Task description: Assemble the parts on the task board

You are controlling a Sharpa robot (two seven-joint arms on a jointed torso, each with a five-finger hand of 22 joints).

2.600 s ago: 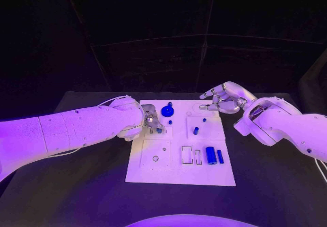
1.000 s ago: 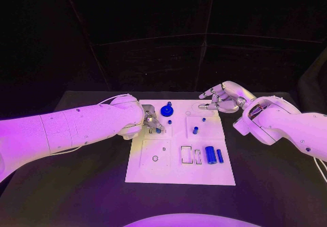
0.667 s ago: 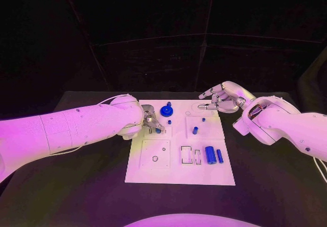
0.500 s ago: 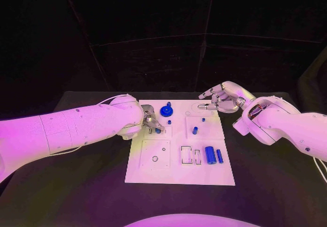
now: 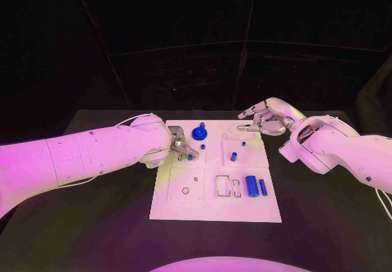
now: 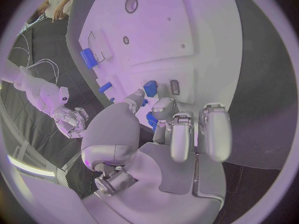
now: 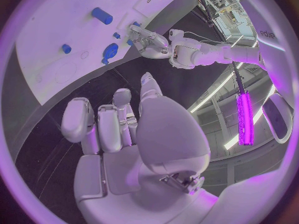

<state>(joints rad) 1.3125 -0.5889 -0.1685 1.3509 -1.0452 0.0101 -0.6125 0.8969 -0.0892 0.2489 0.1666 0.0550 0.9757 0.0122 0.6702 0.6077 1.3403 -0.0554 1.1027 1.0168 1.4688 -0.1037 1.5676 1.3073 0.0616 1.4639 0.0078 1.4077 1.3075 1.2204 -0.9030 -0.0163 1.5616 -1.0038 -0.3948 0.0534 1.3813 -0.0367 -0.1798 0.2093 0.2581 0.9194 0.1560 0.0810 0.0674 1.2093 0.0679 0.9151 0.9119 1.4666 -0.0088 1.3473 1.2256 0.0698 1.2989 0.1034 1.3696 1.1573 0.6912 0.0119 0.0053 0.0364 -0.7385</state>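
Observation:
The white task board [image 5: 214,201] lies in the middle of the table. My left hand [image 5: 180,147] is low over the board's left column. Its thumb and a fingertip [image 6: 163,105] hover over a small blue part [image 6: 150,88] that stands on the board beside a slot. A round blue knob [image 5: 200,134] sits just beyond it. Small blue pegs [image 5: 234,156] stand mid-board. A blue cylinder [image 5: 252,186] and a thin blue bar [image 5: 263,187] lie at the right. My right hand [image 5: 265,120] hovers over the far right corner, fingers apart, holding nothing.
Empty rectangular slots [image 5: 224,185] sit left of the blue cylinder, and a small round hole [image 5: 186,190] lies in the near left panel. Black table [image 5: 98,226] surrounds the board. In the right wrist view the board [image 7: 56,20] carries the cylinder [image 7: 101,15] and knob [image 7: 111,50].
My left hand's fingers have shifted slightly at the small blue part, which stays at the same spot. The right hand has not moved.

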